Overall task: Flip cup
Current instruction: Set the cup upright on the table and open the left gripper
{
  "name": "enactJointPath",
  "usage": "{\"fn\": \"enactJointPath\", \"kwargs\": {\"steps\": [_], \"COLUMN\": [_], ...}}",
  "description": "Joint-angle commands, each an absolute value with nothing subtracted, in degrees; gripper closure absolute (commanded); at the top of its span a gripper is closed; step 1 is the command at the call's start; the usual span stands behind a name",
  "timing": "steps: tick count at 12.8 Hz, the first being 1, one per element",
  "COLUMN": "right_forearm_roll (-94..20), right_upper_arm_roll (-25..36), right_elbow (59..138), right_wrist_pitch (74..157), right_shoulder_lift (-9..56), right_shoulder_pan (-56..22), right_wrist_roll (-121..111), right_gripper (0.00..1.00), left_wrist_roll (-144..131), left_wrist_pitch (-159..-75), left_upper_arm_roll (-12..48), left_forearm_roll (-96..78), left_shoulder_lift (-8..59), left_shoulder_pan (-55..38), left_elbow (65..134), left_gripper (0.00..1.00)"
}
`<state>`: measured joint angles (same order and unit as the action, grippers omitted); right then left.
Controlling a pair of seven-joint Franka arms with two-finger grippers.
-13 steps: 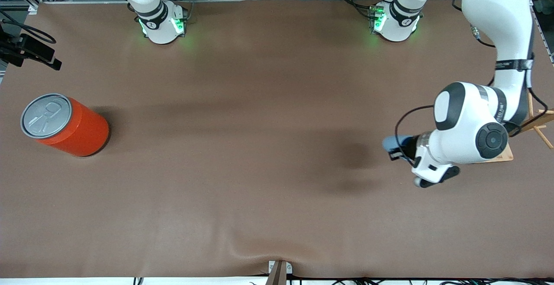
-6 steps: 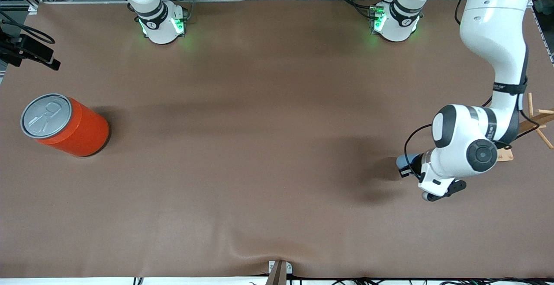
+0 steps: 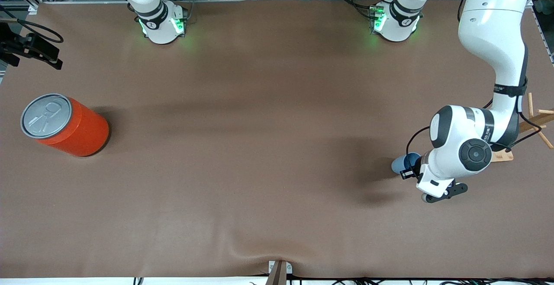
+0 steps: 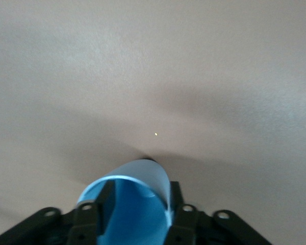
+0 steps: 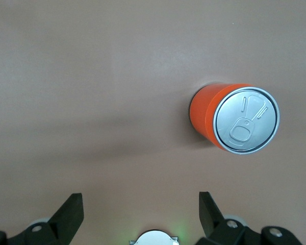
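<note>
The light-blue cup (image 3: 400,163) is being let go by my left gripper (image 3: 410,171), low over the brown table toward the left arm's end. In the left wrist view the cup (image 4: 143,176) has its darker blue open mouth toward the camera and its closed end down at the table. My left gripper (image 4: 139,199) is opening at the cup, with one black finger (image 4: 104,196) showing inside the rim. In the front view the wrist hides the fingers. My right gripper (image 5: 140,201) is open and empty, high over the table; it shows at the left edge of the front view.
A large orange can (image 3: 65,125) with a grey pull-tab lid stands upright at the right arm's end; it also shows in the right wrist view (image 5: 234,117). A wooden stand (image 3: 534,123) sits by the table edge beside the left arm. The brown table (image 3: 259,146) fills the rest.
My left gripper has moved down toward the table and nearer the front camera with the cup. The right arm has not moved.
</note>
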<state>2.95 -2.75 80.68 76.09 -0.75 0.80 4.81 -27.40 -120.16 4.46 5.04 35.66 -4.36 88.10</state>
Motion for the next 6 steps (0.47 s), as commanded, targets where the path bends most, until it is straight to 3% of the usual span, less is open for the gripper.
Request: {"fn": "enactJointPath", "kwargs": {"steps": [1,6], "right_forearm_roll": [2.4,0.6], "right_upper_arm_roll": [-2.6,-2.4], "right_elbow": [81.7,81.8], "right_wrist_pitch": [76.4,76.1], "right_shoulder_lift": [-2.0,-2.1], "right_shoulder_pan": [1.4,2.9], "right_wrist_roll": [4.0,3.3], "right_gripper": [0.0,0.0], "left_wrist_roll": [-28.9,-23.1], "left_wrist_pitch": [-116.6,-107.5], "left_upper_arm_roll": [4.9,5.3], "left_forearm_roll": [6.6,2.6], "left_shoulder_lift": [30.9,19.9], "left_shoulder_pan": [-4.6,-3.1], "left_elbow": [88.6,88.8], "left_gripper": [0.0,0.0]}}
